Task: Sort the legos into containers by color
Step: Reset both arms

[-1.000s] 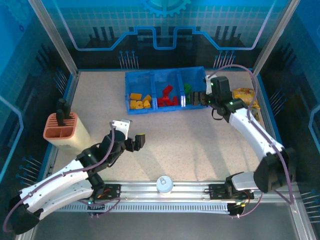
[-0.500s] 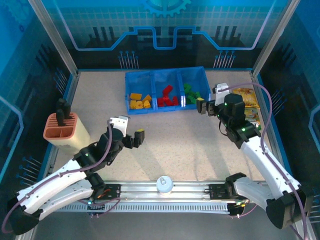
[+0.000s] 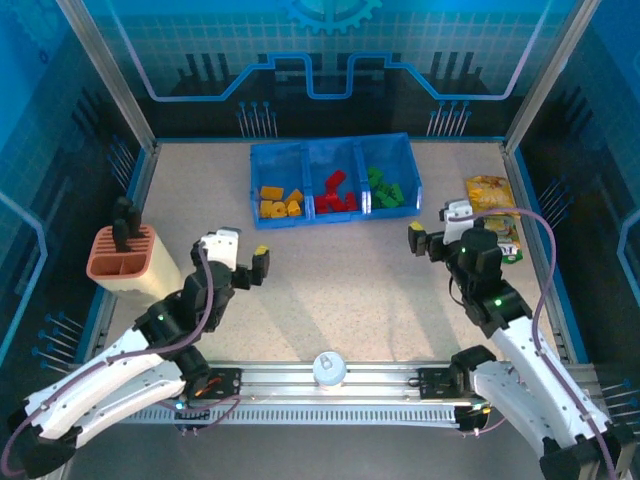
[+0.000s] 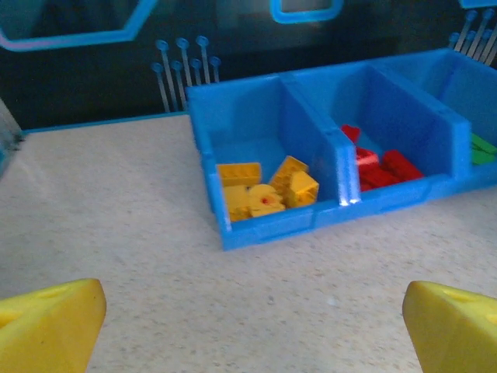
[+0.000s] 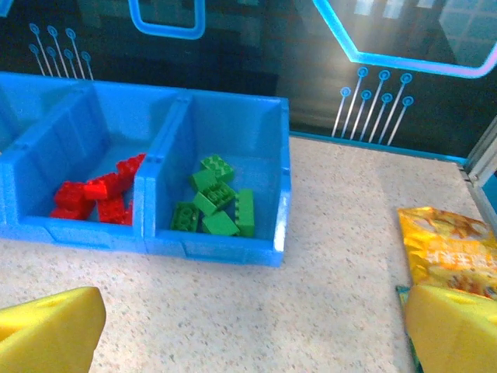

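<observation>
Inside tray [image 3: 330, 143], L-R, yellow [image 3: 279, 203], red [image 3: 337, 196], green legos [image 3: 385, 190]

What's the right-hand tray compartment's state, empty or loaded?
Loaded, not full: green legos lie on the floor of the right compartment, well below its rim.

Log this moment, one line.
yellow legos: left compartment; red legos: middle compartment; green legos: right compartment; left end effector: open; right end effector: open

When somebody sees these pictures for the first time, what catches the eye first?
The blue tray at the far side of the table stands out, with yellow-orange legos, red legos and green legos in separate compartments. Nearer, the left gripper and right gripper hover open. Snack packets lie at the right.
</observation>
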You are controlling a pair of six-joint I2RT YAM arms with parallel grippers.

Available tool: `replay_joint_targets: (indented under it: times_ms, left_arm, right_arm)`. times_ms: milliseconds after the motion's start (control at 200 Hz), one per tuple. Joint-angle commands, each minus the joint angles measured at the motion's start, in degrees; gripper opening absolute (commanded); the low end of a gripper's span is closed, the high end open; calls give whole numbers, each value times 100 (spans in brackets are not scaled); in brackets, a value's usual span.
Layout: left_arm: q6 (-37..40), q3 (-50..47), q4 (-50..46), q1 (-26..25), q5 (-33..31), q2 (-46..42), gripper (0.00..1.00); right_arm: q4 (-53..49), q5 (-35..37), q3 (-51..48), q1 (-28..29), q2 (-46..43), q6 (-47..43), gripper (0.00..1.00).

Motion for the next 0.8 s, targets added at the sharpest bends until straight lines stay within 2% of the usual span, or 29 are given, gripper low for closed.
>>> replay_joint_targets:
  times_ms: [0, 160, 320, 505, 610, 795]
  left_arm:
    - [483, -247, 223, -21, -951, -239, 99]
    - [517, -553, 302, -21, -1731, -296, 99]
    - [372, -809, 207, -16, -2244, -226, 99]
    - [271, -1225, 534, -16, -2288, -222, 99]
    - [265, -1477, 713, -17, -2287, -216, 99]
    - [-55, -1697, 484, -21, -2290, -267, 99]
  right_arm:
    - [167, 275, -487, 53, -467, -157, 100]
    - [240, 283, -1149, 53, -1318, 2, 100]
    - [-411, 789, -1311, 51, -1767, 298, 100]
    - [-827, 1348, -1456, 53, -1854, 660, 100]
    - [-759, 1317, -1649, 53, -1972, 607, 100]
    - [-797, 1361, -1858, 48, -2148, 589, 100]
